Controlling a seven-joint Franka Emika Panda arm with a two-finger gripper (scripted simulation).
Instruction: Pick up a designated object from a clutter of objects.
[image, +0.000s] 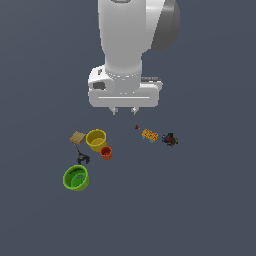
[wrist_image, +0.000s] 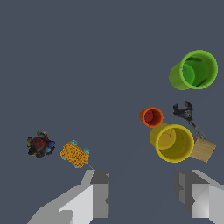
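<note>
Looming closest in the exterior view, a white robot arm hangs over a dark grey floor, its gripper (image: 125, 110) high above everything, jaws spread apart and holding nothing; going from the exterior view's left, a tan block (image: 77, 137) touches the yellow bowl (image: 96, 140), the target, which stands upright with its mouth facing up; being round, it has no long axis; a dark wrench (image: 82, 158) lies near it, with a green bowl (image: 76, 178) beyond that; a small orange cup (image: 106, 152) sits just beside the yellow bowl; well apart to the right lie an orange piece (image: 150, 135) and a dark multicoloured piece (image: 170, 139); judging from this, the gripper should shift over the bowl's free rim, away from block and cup, then descend with one finger inside the wall and one outside.
</note>
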